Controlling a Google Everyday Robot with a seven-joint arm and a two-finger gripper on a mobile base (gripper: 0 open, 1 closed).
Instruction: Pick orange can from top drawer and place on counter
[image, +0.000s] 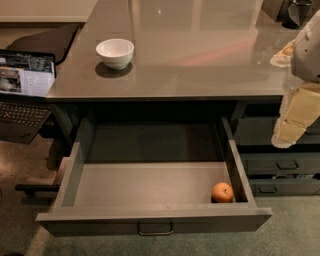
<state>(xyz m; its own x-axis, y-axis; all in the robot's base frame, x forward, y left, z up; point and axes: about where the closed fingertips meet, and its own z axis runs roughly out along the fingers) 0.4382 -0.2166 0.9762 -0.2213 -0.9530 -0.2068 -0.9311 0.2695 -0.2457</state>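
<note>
The orange can (222, 192), a small round orange ball with a dark dimple, lies in the front right corner of the open top drawer (150, 213). The drawer is pulled out, with a plain grey inside and a thin metal handle at front centre. The glossy grey-brown counter (200, 50) stretches above it. My gripper (291, 131), cream-coloured, hangs at the right edge of the view, in front of the counter's edge. It is above and to the right of the orange can and apart from it.
A white bowl (115, 52) stands on the counter's left part. An open laptop (25, 85) sits to the left of the counter. Narrow dark drawers (280, 165) with small handles are at the right, below my gripper.
</note>
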